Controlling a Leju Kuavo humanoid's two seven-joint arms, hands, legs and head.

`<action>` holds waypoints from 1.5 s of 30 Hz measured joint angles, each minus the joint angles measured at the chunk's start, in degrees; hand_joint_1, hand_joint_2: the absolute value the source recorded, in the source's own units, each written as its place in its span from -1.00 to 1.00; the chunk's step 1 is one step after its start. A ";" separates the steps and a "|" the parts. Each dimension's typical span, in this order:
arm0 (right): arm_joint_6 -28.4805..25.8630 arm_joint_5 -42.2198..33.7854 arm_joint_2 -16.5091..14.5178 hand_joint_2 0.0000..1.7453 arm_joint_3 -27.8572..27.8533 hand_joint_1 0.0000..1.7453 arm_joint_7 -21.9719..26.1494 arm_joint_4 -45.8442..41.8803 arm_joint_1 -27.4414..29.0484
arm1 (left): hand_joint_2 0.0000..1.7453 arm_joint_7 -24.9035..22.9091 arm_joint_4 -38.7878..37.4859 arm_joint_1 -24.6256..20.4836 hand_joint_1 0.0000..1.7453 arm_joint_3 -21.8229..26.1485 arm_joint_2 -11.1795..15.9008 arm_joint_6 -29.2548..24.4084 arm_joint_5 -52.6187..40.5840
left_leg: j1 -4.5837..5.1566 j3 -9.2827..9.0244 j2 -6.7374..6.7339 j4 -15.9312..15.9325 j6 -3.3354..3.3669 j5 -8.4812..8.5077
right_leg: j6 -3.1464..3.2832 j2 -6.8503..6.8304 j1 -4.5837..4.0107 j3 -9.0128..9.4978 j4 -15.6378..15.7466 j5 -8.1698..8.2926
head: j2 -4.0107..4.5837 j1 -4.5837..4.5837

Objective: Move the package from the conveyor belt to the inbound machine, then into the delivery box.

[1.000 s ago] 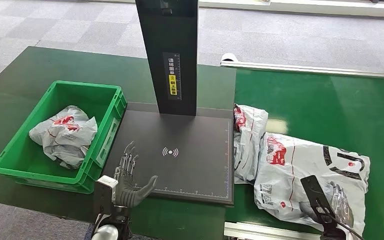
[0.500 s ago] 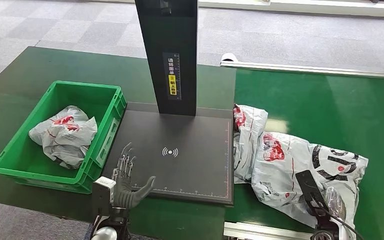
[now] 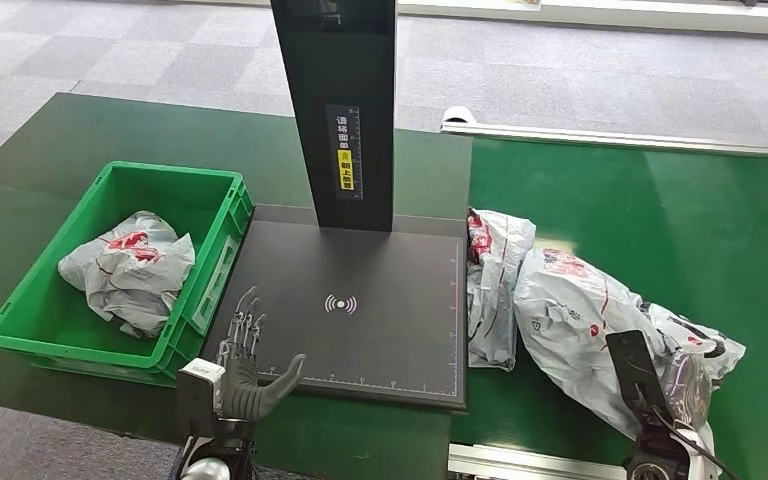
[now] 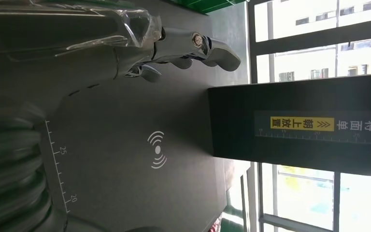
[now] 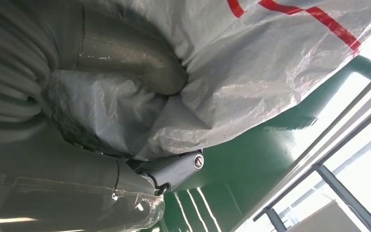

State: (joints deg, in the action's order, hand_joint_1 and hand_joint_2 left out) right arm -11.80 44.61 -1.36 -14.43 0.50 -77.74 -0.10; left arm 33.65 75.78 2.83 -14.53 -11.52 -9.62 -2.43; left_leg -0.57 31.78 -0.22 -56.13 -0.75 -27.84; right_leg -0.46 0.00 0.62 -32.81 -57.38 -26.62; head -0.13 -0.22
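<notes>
A green box (image 3: 30, 310) sits on the dark green surface (image 3: 60, 140) at about 9 o'clock in the head view. One crumpled grey bag (image 3: 128, 268) with red marks lies inside it.

Just right of the box, at about 7 o'clock, is the left robot hand (image 3: 248, 372). It is released: its fingers (image 3: 243, 325) are spread apart and point up toward 12 o'clock, and it holds nothing. It is over the near left corner of the black scan plate (image 3: 360, 340). The left wrist view shows the fingers above the plate without showing whether they touch it.

The plate is the flat base of the inbound machine. It has a white wave sign (image 3: 340, 304) in its middle and a ruler line along its near edge. A tall black post (image 3: 335, 110) stands at the plate's far edge, at 12 o'clock, with a yellow label (image 3: 344, 170) on it.

Right of the plate is the green conveyor belt (image 3: 640, 200). A small grey bag (image 3: 492, 285) lies on it, just beside the plate's right edge. Its long side runs from 12 to 6 o'clock.

The package (image 3: 590, 330), a bigger grey bag with red print, touches the small bag. It is being lifted off the belt at about 4 o'clock. Its long side runs from 10 o'clock down to 4 o'clock, and its 4 o'clock end is bunched up.

The right robot hand (image 3: 682, 395) is grasping that bunched end. In the right wrist view its thumb (image 5: 125, 58) presses into the folds.
</notes>
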 joint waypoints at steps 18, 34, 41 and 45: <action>-5.28 -10.63 -1.85 1.00 6.59 1.00 13.14 -14.98 3.54 | 1.00 2.74 0.37 -0.62 -1.00 0.58 0.42 0.37 0.66 | -0.01 0.06 -0.10 0.04 -0.01 0.00 | 0.01 0.04 -0.02 0.00 0.00 -0.01 | 0.00 -0.01; 7.04 -10.83 -7.14 1.00 31.69 1.00 11.21 2.31 -15.20 | 1.00 3.31 0.20 -6.15 -1.00 3.13 1.41 -1.72 1.16 | -0.06 0.17 0.09 0.02 -0.08 0.33 | 0.09 -0.09 -0.08 -0.09 -0.04 0.19 | 0.00 0.00; 8.08 -10.97 -7.13 1.00 33.00 1.00 10.25 3.85 -16.10 | 1.00 3.25 0.21 -6.36 -1.00 3.86 1.56 -2.27 1.22 | -0.05 0.17 0.11 0.01 -0.05 0.31 | 0.06 -0.09 -0.07 -0.10 -0.01 0.18 | 0.00 0.01; 8.95 -10.99 -7.13 1.00 33.53 0.35 9.78 5.02 -17.00 | 1.00 2.40 0.22 -6.94 -1.00 4.38 1.51 -2.40 1.29 | -0.07 0.16 0.11 0.01 -0.06 0.32 | 0.07 -0.09 -0.08 -0.10 -0.01 0.18 | 0.00 0.00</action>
State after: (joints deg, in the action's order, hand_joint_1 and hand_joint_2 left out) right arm -2.85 33.62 -8.49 19.10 10.28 -72.72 -17.10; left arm 36.05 76.00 -4.10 -10.15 -10.01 -12.02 -1.14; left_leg -0.64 31.94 -0.11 -56.12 -0.80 -27.52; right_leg -0.40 -0.09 0.53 -32.91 -57.40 -26.44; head -0.13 -0.22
